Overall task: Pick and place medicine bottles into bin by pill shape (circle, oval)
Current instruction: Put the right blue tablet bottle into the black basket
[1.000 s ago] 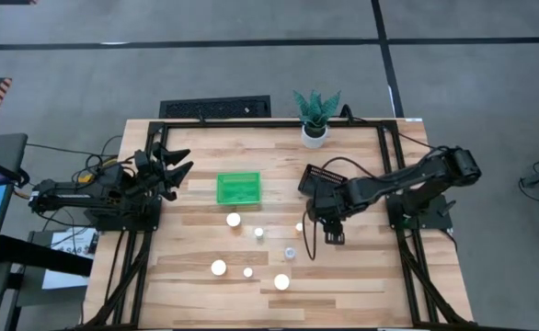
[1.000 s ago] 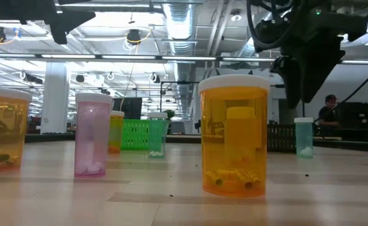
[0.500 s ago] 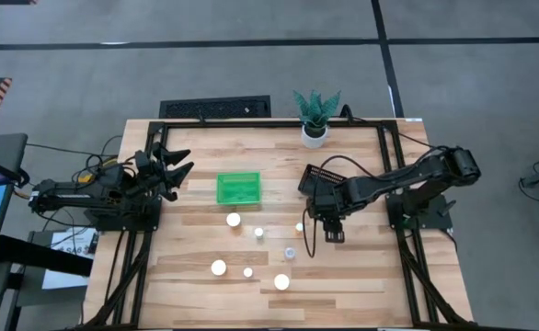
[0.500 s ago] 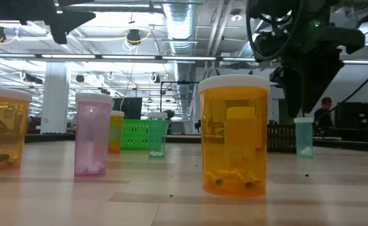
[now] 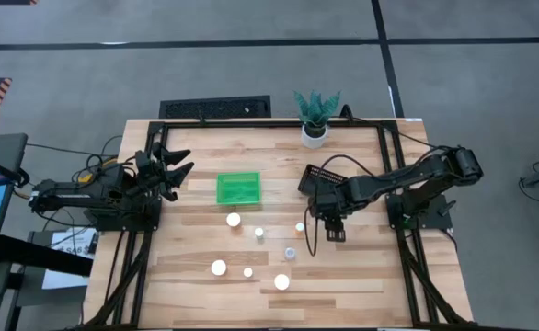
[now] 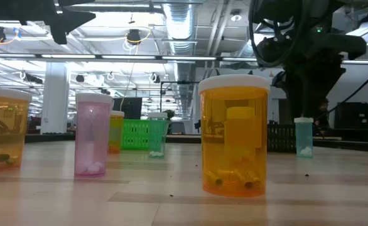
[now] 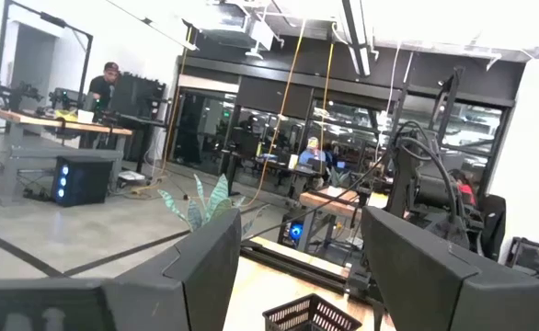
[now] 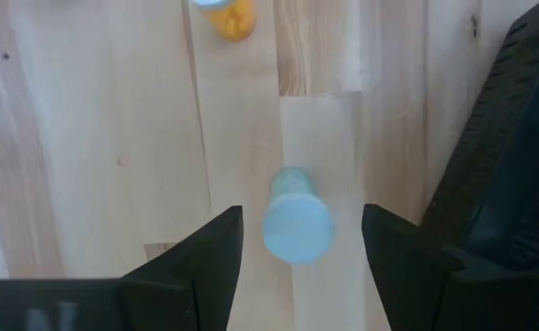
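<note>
On the table, eight medicine bottles (image 5: 234, 220), one green bin (image 5: 238, 188), one black basket (image 5: 317, 176), both arms' fingers apart

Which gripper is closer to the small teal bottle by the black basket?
Right. The right gripper hangs over the teal bottle, fingers open around it; the left gripper waits open across the table beyond the green bin.

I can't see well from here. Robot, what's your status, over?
Right hand open above small teal bottle, not gripping. Left hand open, waiting at table's left edge. Black basket close beside the bottle.
</note>
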`<state>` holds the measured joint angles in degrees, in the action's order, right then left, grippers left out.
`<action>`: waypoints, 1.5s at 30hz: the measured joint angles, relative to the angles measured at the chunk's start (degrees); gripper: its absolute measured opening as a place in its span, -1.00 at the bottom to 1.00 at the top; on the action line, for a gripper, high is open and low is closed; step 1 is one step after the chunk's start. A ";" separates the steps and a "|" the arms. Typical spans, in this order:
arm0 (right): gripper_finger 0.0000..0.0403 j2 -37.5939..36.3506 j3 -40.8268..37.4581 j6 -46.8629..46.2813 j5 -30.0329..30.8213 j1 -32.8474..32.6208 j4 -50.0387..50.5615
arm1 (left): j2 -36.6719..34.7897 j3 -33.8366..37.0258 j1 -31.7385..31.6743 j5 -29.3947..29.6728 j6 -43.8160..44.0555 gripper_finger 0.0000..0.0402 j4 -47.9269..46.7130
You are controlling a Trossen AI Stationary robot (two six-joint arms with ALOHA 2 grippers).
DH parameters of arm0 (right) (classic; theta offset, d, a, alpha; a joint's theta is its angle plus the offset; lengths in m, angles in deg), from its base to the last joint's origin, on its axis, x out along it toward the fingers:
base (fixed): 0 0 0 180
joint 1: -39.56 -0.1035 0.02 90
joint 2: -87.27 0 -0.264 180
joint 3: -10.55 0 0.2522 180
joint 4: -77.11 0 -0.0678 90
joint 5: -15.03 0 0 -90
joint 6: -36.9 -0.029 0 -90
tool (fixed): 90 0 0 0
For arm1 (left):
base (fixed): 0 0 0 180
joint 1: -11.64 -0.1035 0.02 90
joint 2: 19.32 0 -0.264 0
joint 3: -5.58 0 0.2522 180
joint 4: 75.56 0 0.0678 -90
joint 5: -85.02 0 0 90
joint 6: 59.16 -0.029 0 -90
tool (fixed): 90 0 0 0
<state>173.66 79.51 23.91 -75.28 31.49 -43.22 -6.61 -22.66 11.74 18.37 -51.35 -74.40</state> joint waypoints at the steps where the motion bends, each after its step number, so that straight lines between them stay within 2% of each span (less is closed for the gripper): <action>1: 0.13 0.04 0.00 0.06 0.02 0.03 -0.06 | 0.00 0.00 0.02 0.00 0.02 0.10 0.00; 8: -0.08 -0.20 -0.02 1.07 0.02 0.20 0.31 | 0.00 0.00 0.00 0.00 0.04 0.10 0.00; 12: -0.12 -0.20 -0.02 1.10 0.03 0.31 0.25 | 0.00 0.00 0.01 0.00 0.07 0.10 -0.01; 18: -0.08 -0.20 -0.02 1.04 -0.52 0.32 0.26 | 0.00 0.00 0.02 0.00 0.27 0.10 -0.02; 28: 0.16 -0.20 -0.58 0.42 -1.29 1.14 -0.31 | 0.00 0.00 0.02 0.01 0.24 0.10 -0.02; 45: 0.11 -0.61 -2.34 -0.02 -1.29 1.11 -1.94 | 0.00 0.00 0.02 0.68 0.00 0.10 0.28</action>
<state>173.04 77.17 23.89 -76.57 32.60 -45.16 -6.61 -22.66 11.76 19.06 -51.35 -74.11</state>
